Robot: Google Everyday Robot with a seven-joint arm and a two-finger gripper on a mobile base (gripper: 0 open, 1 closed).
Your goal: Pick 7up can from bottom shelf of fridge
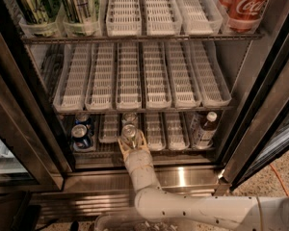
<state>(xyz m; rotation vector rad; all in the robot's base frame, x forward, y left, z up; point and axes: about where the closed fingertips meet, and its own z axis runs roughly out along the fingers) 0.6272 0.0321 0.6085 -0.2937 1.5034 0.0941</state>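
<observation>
At 7up can on bottom shelf, pincer around it, unclear whether it holds the can yet

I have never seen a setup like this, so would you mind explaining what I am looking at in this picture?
A single camera looks into an open display fridge. The white arm belongs to a mobile robot. The gripper on its end has reached the 7up can on the bottom shelf. I cannot tell whether it holds the can yet. On that shelf, dark blue cans stand to the left and a brown bottle to the right.
</observation>
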